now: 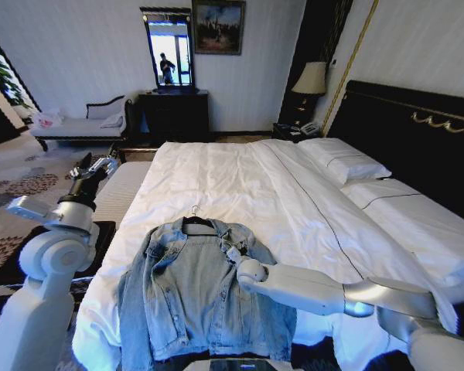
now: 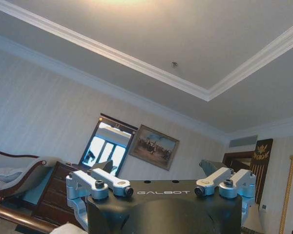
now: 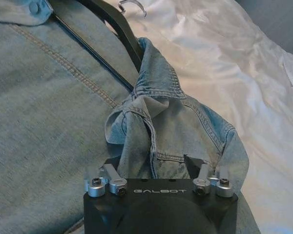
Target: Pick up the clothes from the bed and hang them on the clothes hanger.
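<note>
The clothes, a light blue denim jacket (image 1: 189, 294), lie open-fronted at the near end of the bed (image 1: 240, 178). The black clothes hanger (image 1: 199, 224) sits inside the collar, with its hook on the sheet. My right gripper (image 1: 233, 255) rests on the jacket's right front panel just below the collar. In the right wrist view that gripper (image 3: 149, 165) is open with a bunched fold of the jacket (image 3: 151, 122) between its fingers, near the hanger's bars (image 3: 122, 34). My left gripper (image 1: 104, 165) is raised off the bed's left side, open and holding nothing (image 2: 157, 168).
A padded bench (image 1: 120, 189) runs along the bed's left side. Pillows (image 1: 348, 158) and the black headboard (image 1: 417, 131) are on the right. Against the far wall stand a dark dresser with a mirror (image 1: 174, 116), a chaise (image 1: 77, 127) and a lamp (image 1: 311, 79).
</note>
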Controlling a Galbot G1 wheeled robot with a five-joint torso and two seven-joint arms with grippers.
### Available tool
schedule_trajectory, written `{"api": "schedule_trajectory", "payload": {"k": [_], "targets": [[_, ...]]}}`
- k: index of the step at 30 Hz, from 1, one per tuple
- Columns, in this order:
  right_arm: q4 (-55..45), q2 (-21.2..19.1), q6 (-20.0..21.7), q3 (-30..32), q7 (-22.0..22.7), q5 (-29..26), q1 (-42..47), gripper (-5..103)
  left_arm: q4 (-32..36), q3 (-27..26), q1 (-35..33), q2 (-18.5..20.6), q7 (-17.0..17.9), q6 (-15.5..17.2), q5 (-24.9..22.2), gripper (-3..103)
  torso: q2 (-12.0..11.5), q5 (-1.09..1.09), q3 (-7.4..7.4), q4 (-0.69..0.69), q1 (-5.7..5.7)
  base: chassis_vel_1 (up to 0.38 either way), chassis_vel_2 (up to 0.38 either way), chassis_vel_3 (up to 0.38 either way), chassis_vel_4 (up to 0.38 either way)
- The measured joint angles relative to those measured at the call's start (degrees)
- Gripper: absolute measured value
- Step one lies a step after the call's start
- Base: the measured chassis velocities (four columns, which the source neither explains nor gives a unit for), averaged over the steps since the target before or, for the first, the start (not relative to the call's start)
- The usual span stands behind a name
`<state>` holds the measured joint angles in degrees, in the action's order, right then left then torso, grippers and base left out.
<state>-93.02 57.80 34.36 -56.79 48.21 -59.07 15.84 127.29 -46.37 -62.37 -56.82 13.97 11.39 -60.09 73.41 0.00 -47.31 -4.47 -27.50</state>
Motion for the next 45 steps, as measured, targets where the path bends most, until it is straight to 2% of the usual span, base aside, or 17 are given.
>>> {"api": "schedule_trajectory", "payload": {"k": [2,3,6,8,10,13,14,17,18,19,20,22,23,25,33,39,45], "targets": [[-0.43,0.06,-0.50,0.02,0.08,-0.43,-0.14,61,0.06,-0.08,-0.19,-0.07,0.00,-0.05,-0.02,100,0.00,0.00,0.00,-0.01,0.00,0.000,0.000,0.000,0.000],[-0.69,0.09,-1.18,0.10,0.06,-0.68,-0.23,61,0.07,-0.08,-0.32,-0.08,0.00,-0.09,-0.02,100,0.00,0.00,0.00,-0.01,0.00,0.000,0.000,0.000,0.000],[-0.95,0.16,-1.98,0.32,0.02,-1.36,-0.34,50,0.07,-0.08,-0.42,-0.08,0.00,-0.13,0.02,100,0.00,0.00,0.00,-0.01,0.00,0.000,0.000,0.000,0.000],[-1.10,0.51,-2.85,1.49,-0.66,-4.31,-0.41,39,0.16,0.03,-0.51,-0.18,0.11,-0.21,0.25,100,0.00,0.00,0.00,0.00,0.00,0.000,0.000,0.000,0.000],[-1.05,0.76,-3.11,2.33,-1.10,-5.86,-0.31,39,0.23,0.04,-0.57,-0.22,0.15,-0.22,0.34,100,0.00,0.00,0.00,0.00,0.00,0.000,0.000,0.000,0.000],[-0.65,2.01,-5.09,4.53,-2.98,-10.88,0.04,23,0.61,-0.03,-1.15,-0.33,0.22,-0.24,0.55,100,0.00,0.00,0.00,-0.02,0.00,0.000,0.000,0.000,0.000],[-0.65,2.01,-5.09,4.53,-2.98,-10.88,0.04,23,0.61,-0.03,-1.15,-0.33,0.22,-0.24,0.55,100,0.00,0.00,0.00,-0.02,0.00,0.000,0.000,0.000,0.000],[0.30,5.00,-10.20,6.44,-7.84,-15.14,-0.39,7,1.01,-0.41,-1.92,-0.38,0.23,-0.26,0.83,100,0.00,0.00,0.00,-0.01,0.00,0.000,0.000,0.000,0.000],[0.30,5.00,-10.20,6.44,-7.84,-15.14,-0.39,7,1.01,-0.41,-1.92,-0.38,0.23,-0.26,0.83,100,0.00,0.00,0.00,-0.01,0.00,0.000,0.000,0.000,0.000],[0.75,6.66,-11.47,6.98,-8.71,-16.62,-0.85,3,1.17,-0.58,-2.18,-0.43,0.25,-0.28,0.89,100,0.00,-0.01,0.00,0.00,0.00,0.000,0.000,0.000,0.000],[0.77,6.79,-11.55,7.03,-8.75,-16.75,-0.88,3,1.18,-0.59,-2.20,-0.44,0.25,-0.28,0.89,100,0.00,-0.01,0.00,0.00,0.00,0.000,0.000,0.000,0.000],[1.37,10.83,-14.41,8.88,-9.13,-20.72,-1.53,1,1.65,-1.13,-3.12,-0.67,0.28,-0.31,0.95,100,0.00,-0.02,0.00,0.00,0.00,0.000,0.000,0.000,0.000],[1.37,10.83,-14.41,8.88,-9.13,-20.72,-1.53,1,1.65,-1.13,-3.12,-0.67,0.28,-0.31,0.95,100,0.00,-0.02,0.00,0.00,0.00,0.000,0.000,0.000,0.000],[2.25,13.41,-16.67,9.97,-8.92,-22.27,-1.79,1,2.05,-1.74,-3.89,-0.78,0.28,-0.35,0.96,100,0.00,0.00,0.00,0.02,0.00,0.000,0.000,0.000,0.000],[3.54,16.82,-19.11,9.11,-8.79,-23.11,-0.97,1,2.78,-3.41,-5.63,-0.79,0.29,-0.44,0.61,100,0.00,-0.01,0.00,0.00,0.00,0.000,0.000,0.000,0.000],[6.24,19.21,-24.51,7.27,-12.25,-21.09,0.09,1,2.87,-3.99,-6.77,-1.20,0.26,-0.63,0.55,100,0.00,-0.01,0.00,0.01,0.00,0.000,0.000,0.000,0.000],[10.78,21.14,-25.04,4.89,-10.19,-17.91,1.29,1,3.38,-3.94,-7.42,-1.71,0.26,-0.66,0.67,100,0.00,0.00,0.00,0.01,0.00,0.000,0.000,0.000,0.000]]}}
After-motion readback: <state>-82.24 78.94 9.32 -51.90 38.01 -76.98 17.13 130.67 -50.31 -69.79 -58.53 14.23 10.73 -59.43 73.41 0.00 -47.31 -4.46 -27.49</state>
